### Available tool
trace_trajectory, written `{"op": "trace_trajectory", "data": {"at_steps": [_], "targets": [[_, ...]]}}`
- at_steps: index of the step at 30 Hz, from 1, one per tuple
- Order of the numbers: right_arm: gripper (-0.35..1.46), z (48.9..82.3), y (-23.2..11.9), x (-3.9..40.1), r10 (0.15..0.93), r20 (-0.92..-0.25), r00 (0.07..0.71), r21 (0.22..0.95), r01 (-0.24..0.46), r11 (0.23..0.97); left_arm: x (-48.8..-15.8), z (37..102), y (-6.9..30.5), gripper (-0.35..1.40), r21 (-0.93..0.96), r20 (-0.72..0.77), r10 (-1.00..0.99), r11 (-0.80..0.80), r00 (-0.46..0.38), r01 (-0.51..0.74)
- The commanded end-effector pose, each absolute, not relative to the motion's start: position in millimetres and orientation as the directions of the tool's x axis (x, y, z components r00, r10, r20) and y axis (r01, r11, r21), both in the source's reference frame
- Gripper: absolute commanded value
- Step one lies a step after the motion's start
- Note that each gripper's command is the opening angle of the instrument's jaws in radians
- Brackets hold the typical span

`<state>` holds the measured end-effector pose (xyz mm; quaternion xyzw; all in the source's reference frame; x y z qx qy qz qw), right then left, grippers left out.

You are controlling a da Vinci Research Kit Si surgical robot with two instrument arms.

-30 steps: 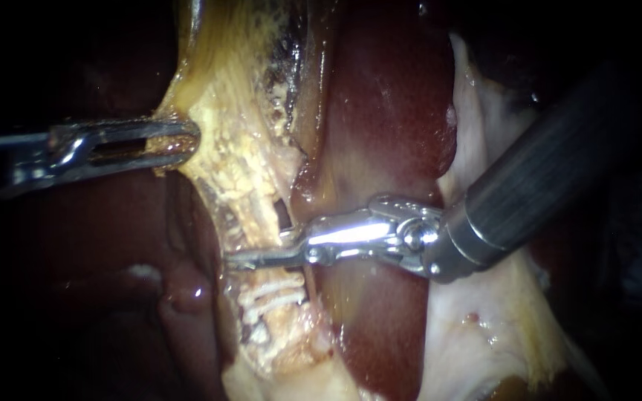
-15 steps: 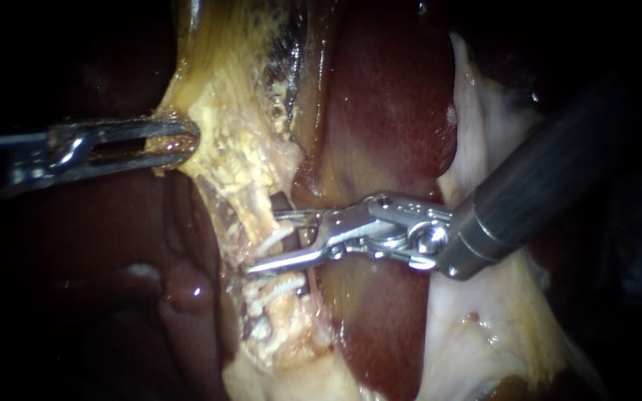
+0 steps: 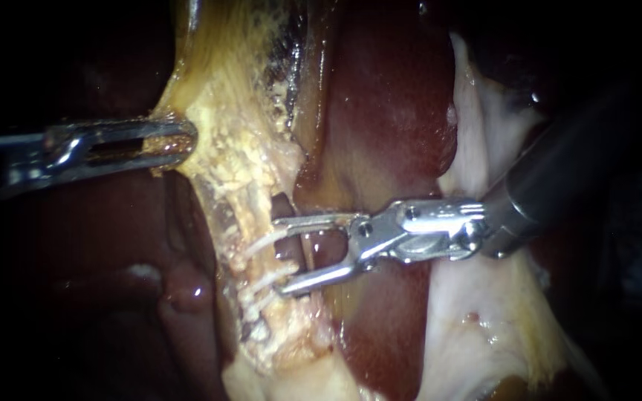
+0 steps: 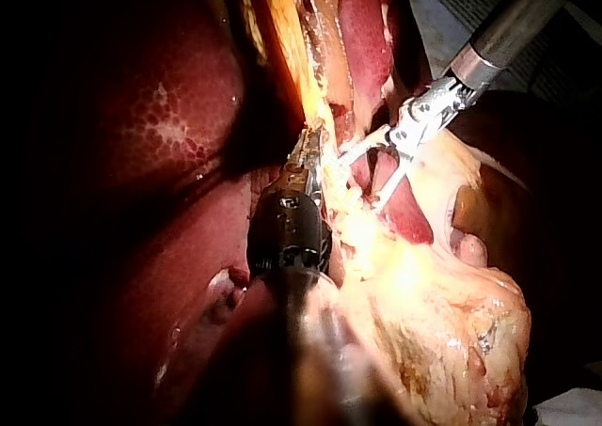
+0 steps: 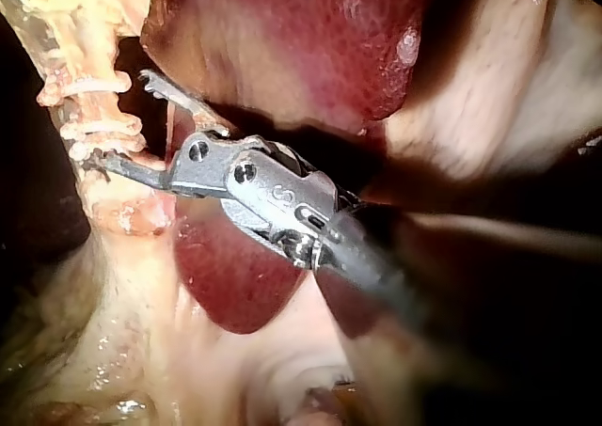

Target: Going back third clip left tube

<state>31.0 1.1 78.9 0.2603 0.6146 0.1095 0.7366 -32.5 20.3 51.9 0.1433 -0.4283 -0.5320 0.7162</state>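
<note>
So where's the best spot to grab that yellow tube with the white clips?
Probably on the bare stretch of the tube just above the clips, coming from the right. It runs up and down, so a grip straight across fits, and the right instrument is open on that side.

Dark red liver (image 3: 391, 111), palely mottled; cream-yellow tube (image 3: 239, 174) banded by white clips (image 3: 260, 243); silvery right instrument (image 3: 280, 256).

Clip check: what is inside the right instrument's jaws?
The right instrument holds no clip; only dark red liver shows between its jaws. White clips sit on the tube beside the tips. Tissue under the metal is hidden.
</note>
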Motion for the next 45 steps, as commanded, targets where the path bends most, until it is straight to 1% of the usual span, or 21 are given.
{"op": "trace_trajectory", "data": {"at_steps": [1,7,13,18,24,28,36,45], "targets": [[0.6,78.7,1.1,30.7,0.478,-0.851,0.217,0.514,0.162,0.843,-32.5,52.0,20.3,-0.35,0.661,0.461,-0.885,0.393,0.067,0.639],[0.6,76.7,2.1,27.7,0.457,-0.869,0.189,0.489,0.184,0.853,-32.4,52.0,20.2,-0.35,0.661,0.461,-0.885,0.393,0.067,0.639],[0.6,73.5,4.4,24.0,0.416,-0.891,0.181,0.445,0.168,0.879,-32.5,52.1,20.1,-0.35,0.66,0.462,-0.884,0.393,0.067,0.64],[0.6,72.0,5.8,22.1,0.406,-0.896,0.183,0.433,0.148,0.889,-32.8,52.2,20.1,-0.35,0.659,0.463,-0.884,0.393,0.066,0.641],[0.6,71.8,5.8,21.6,0.403,-0.897,0.181,0.43,0.158,0.889,-33.8,53.5,20.0,-0.35,0.656,0.467,-0.882,0.395,0.065,0.644],[0.6,71.7,5.7,21.6,0.403,-0.898,0.18,0.431,0.161,0.888,-35.3,55.9,19.4,-0.35,0.649,0.449,-0.888,0.402,0.101,0.646],[0.6,71.6,5.7,21.4,0.397,-0.9,0.179,0.425,0.164,0.89,-38.2,59.1,18.9,-0.35,0.645,0.429,-0.893,0.41,0.138,0.645],[0.6,71.5,5.6,20.5,0.391,-0.903,0.178,0.42,0.17,0.892,-38.5,59.8,18.9,-0.35,0.642,0.423,-0.894,0.411,0.147,0.647]]}}
